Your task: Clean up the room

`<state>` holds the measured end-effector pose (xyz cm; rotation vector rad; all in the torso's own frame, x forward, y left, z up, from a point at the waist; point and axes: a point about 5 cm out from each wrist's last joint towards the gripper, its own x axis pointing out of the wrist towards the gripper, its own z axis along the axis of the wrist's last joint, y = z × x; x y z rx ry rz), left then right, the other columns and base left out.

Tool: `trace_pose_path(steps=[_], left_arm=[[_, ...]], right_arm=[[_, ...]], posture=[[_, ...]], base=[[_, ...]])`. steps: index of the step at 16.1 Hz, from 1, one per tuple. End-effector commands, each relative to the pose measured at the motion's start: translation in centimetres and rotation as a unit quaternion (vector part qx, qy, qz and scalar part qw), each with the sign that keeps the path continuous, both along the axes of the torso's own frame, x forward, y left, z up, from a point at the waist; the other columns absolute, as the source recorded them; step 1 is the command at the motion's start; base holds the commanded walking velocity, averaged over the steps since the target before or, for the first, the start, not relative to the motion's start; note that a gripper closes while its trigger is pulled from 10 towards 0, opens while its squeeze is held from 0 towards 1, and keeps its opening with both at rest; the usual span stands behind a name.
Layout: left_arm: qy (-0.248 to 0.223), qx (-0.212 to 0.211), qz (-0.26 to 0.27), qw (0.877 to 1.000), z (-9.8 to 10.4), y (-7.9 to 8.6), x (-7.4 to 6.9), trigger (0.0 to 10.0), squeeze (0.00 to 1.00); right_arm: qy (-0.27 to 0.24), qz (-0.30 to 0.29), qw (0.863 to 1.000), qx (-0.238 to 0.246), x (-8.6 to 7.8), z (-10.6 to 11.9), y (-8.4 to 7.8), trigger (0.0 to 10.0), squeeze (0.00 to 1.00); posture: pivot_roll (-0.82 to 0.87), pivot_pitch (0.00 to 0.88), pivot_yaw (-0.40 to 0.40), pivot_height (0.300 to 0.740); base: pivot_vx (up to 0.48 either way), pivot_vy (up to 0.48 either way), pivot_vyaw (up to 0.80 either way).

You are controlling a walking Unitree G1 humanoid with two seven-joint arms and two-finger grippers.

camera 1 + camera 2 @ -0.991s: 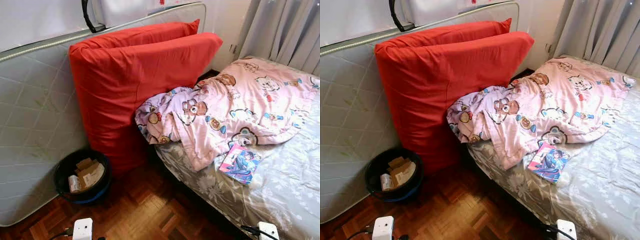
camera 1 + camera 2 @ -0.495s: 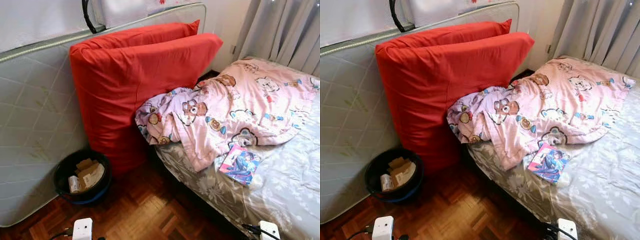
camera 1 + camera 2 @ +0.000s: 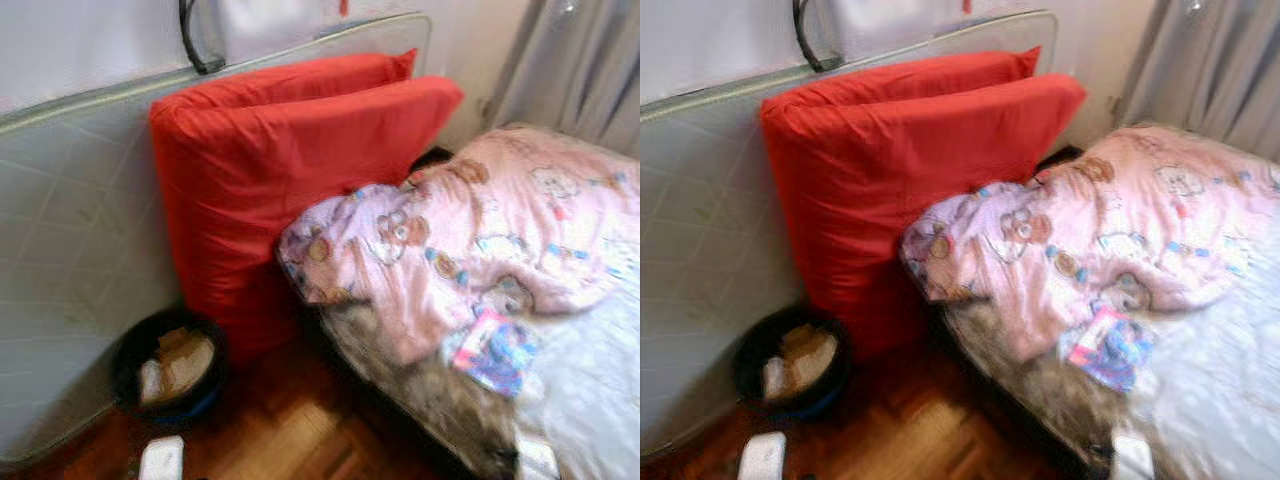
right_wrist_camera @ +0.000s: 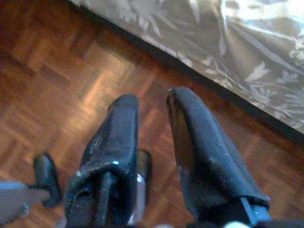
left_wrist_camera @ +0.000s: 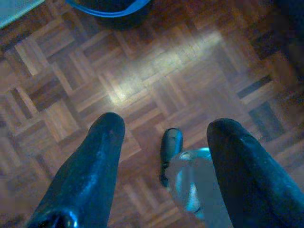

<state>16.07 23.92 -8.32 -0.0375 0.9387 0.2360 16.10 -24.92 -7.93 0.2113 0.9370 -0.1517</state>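
Comic book (image 3: 492, 348): flat on the bed (image 3: 585, 400), just below the pink cartoon blanket (image 3: 470, 245).
Bin (image 3: 165, 362): on the parquet floor (image 5: 156, 76), beside red cushions (image 3: 290, 180).
Left end effector (image 5: 164, 137): fingers spread wide, empty, above floor.
Right end effector (image 4: 152, 109): fingers slightly parted, empty, near the bed's edge.

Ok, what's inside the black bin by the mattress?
The black bin holds crumpled brownish cardboard or paper and something pale; blur hides details, and anything beneath is covered.
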Motion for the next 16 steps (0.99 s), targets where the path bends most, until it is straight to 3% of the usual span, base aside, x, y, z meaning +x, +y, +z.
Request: trace_pose_path(steps=[1, 9, 16], left_arm=[[-0.012, -0.005, -0.006, 1.0, 0.18, -0.7, 0.8, 10.0, 0.0], [-0.013, -0.006, -0.004, 1.0, 0.2, -0.69, 0.84, 10.0, 0.0], [-0.014, -0.006, -0.005, 1.0, 0.21, -0.69, 0.84, 10.0, 0.0]], right_arm=[[0.013, -0.011, 1.0, -0.007, -1.06, -0.2, -0.79, 10.0, 0.0], [0.012, -0.01, 1.0, -0.007, -1.0, -0.18, -0.8, 10.0, 0.0], [0.01, -0.007, 1.0, -0.005, -0.97, -0.17, -0.75, 10.0, 0.0]], posture=[[0.04, 0.0, -0.018, 0.74], [0.05, 0.0, -0.018, 0.74], [0.05, 0.0, -0.019, 0.74]], base=[[0.27, 0.0, 0.0], [0.273, 0.0, 0.0], [0.264, 0.0, -0.53]])
